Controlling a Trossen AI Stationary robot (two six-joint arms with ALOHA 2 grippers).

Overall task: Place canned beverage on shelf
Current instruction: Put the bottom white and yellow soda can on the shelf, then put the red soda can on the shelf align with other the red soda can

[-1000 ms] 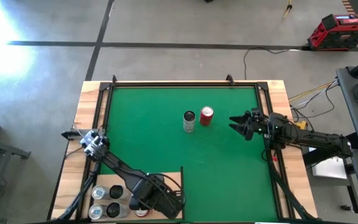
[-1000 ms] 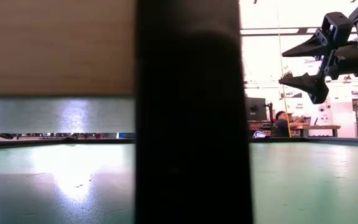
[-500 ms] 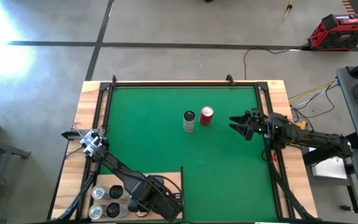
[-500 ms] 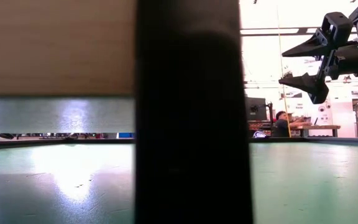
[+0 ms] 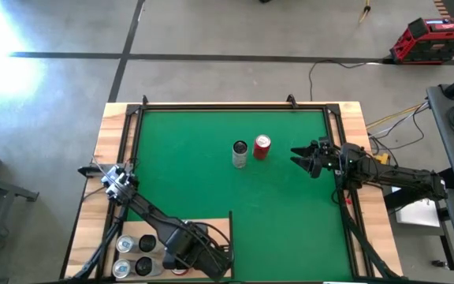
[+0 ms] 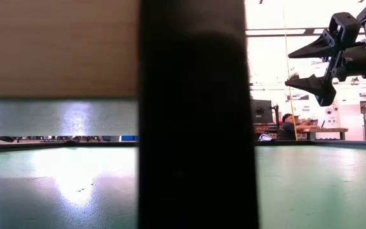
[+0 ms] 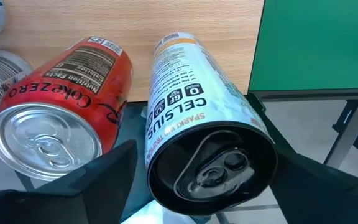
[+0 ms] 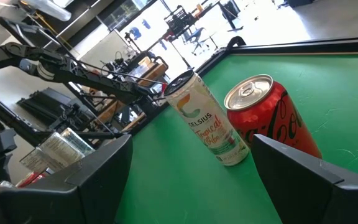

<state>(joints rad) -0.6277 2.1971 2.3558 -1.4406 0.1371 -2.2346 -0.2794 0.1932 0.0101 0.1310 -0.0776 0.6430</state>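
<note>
Currently, left gripper [image 7: 204, 193] reaches low over the pale light-wood shelf panel [image 5: 211, 223], fingers spread either side of a slim white Celsius can [image 7: 204, 143]. Right gripper [image 5: 304, 158] hovers beside the green felt mat's [image 5: 211, 150] right edge, fingers apart, empty.

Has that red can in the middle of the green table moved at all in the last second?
No. The red can stands in the same spot beside the slim can, upright on the green mat.

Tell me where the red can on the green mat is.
In the high view, the red can stands upright mid-mat, right of the slim white can, with the right gripper open just to its right.
</note>
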